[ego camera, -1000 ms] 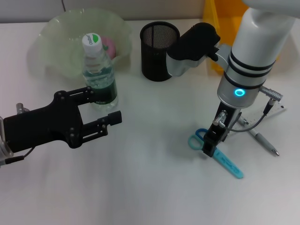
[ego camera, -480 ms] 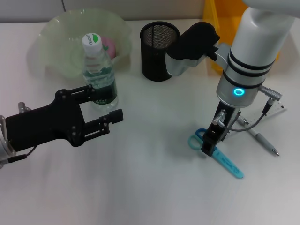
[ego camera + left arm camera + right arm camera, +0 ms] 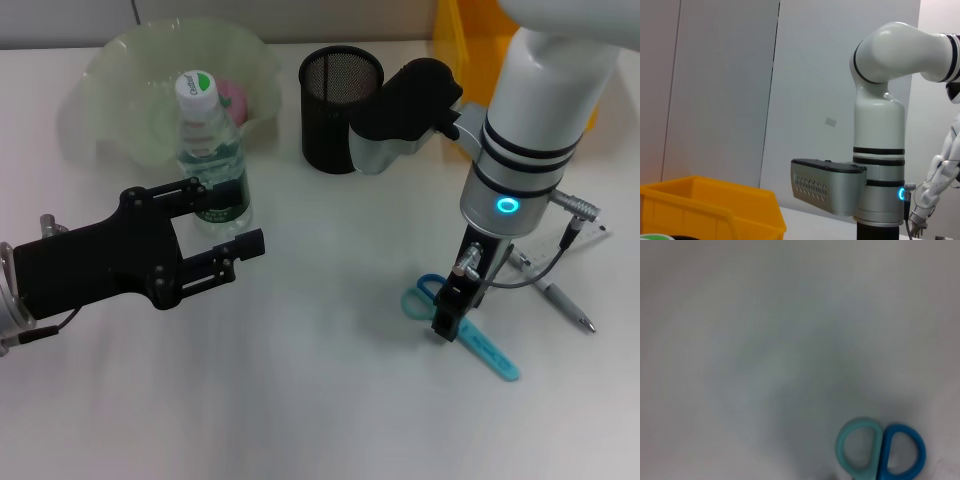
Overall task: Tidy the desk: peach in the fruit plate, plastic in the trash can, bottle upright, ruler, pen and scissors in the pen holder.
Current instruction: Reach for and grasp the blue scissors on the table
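Head view, white desk (image 3: 320,400), scissors (image 3: 470,330), bottle (image 3: 212,150)

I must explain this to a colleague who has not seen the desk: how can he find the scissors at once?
Start at the black mesh pen holder, then follow the right arm down to its claw. The scissors lie flat under it; unlike the pen nearby, they have two blue ring handles.

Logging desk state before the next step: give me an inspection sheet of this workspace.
Surface: white desk.
Job's things: bottle upright by the fruit plate; peach in plate; scissors flat on desk; pen and ruler lying beside; pen holder upright.
Clutter: nothing seen.
Grippers: right gripper down over the scissors; left gripper open, beside the bottle.
Cables: wrist cable loops above the pen.
Surroundings: yellow bin at back of desk.
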You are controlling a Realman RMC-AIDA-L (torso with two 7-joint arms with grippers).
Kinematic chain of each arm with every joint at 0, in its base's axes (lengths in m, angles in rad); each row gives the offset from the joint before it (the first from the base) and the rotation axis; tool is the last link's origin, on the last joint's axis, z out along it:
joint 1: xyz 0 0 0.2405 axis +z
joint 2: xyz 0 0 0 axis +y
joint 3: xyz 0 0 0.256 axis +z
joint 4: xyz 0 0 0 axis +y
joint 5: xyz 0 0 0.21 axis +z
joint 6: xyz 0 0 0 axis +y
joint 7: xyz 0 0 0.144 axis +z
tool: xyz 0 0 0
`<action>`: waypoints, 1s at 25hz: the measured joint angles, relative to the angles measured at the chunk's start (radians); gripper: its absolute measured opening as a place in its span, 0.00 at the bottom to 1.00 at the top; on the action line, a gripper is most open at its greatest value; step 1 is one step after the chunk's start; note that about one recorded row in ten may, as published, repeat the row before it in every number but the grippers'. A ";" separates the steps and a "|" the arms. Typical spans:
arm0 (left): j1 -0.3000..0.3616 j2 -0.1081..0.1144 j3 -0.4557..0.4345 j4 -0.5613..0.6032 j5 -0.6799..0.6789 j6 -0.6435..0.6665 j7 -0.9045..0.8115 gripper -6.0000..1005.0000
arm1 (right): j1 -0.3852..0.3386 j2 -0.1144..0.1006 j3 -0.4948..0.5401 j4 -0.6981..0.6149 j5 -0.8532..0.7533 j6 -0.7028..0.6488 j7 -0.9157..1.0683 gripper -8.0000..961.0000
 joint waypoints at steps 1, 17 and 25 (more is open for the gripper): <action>0.000 0.000 0.000 0.000 0.000 0.000 0.000 0.59 | 0.000 0.000 0.000 0.000 0.000 0.000 0.000 0.57; -0.003 -0.001 0.000 0.000 0.000 -0.018 0.000 0.59 | 0.001 0.000 -0.003 -0.001 0.000 0.010 0.002 0.57; -0.007 -0.002 0.000 0.000 0.000 -0.019 0.000 0.59 | 0.002 0.000 -0.008 -0.001 0.013 0.012 0.002 0.57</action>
